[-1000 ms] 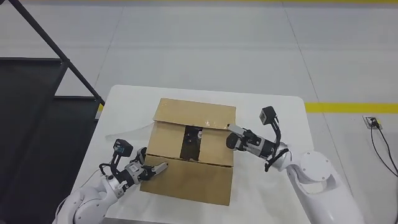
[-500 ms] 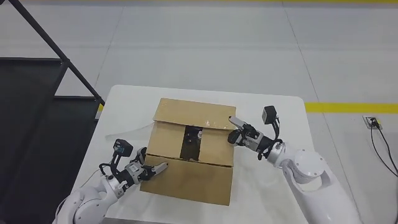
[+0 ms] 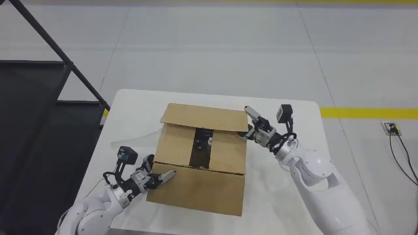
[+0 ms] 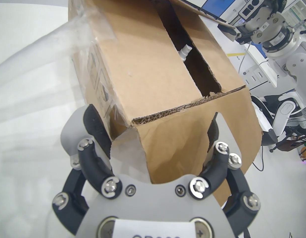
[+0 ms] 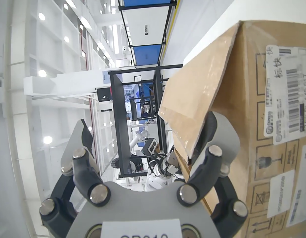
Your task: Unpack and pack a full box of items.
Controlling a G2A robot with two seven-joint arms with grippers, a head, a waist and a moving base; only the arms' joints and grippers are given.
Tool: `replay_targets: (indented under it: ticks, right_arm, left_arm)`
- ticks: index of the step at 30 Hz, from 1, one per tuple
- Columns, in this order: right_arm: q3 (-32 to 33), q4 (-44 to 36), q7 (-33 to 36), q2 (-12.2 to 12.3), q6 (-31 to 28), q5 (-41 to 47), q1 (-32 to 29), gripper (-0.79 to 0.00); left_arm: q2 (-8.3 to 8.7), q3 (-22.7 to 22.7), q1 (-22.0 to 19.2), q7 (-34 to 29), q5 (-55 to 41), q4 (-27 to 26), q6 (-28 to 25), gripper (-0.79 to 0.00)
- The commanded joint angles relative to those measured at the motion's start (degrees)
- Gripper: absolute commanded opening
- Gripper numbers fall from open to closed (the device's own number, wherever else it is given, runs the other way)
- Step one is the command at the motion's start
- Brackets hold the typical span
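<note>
The box (image 3: 202,163) is sitting on the bench (image 3: 130,114), its top flaps leaving a narrow gap that is hiding most contents; only a white cap (image 4: 184,51) is showing. The left pincer (image 4: 153,125) is standing spread astride the near flap. The right pincer (image 5: 148,127) is standing spread, one finger (image 5: 217,130) lying against the far flap's corner

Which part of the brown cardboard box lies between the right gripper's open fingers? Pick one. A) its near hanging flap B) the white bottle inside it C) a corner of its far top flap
C: the right gripper stands open with a corner of the brown cardboard box's far top flap between its fingers.
</note>
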Motion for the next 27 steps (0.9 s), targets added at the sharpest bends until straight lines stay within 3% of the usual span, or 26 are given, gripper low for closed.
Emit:
replay_targets:
  ticks: [1, 5, 18, 22, 27]
  right_arm:
    - [-0.2, 0.6, -1.1, -0.3, -1.1, 1.0, 0.5, 0.0]
    - [-0.4, 1.8, -3.9, -0.9, -3.3, 2.7, 1.5, 0.0]
    - [-0.8, 1.8, -3.4, -1.0, -2.6, 3.9, 1.3, 0.0]
    - [-1.6, 1.3, -8.5, -1.7, -2.1, 4.6, 1.3, 0.0]
    - [-4.1, 5.7, -15.3, -3.4, -3.8, 7.1, 6.1, 0.0]
  left_arm:
    - [0.05, 0.1, 0.3, 0.0, -0.1, -0.3, -0.2, 0.0]
    - [0.17, 0.3, 0.7, 0.1, 0.0, -0.9, -0.9, 0.0]
    - [0.46, 1.5, 1.2, -0.3, 0.4, -2.0, -1.7, 0.0]
    - [0.54, 2.0, 0.9, -0.7, 0.7, -2.1, -2.0, 0.0]
    - [0.65, 2.3, 0.8, -0.6, 1.4, -2.2, -1.8, 0.0]
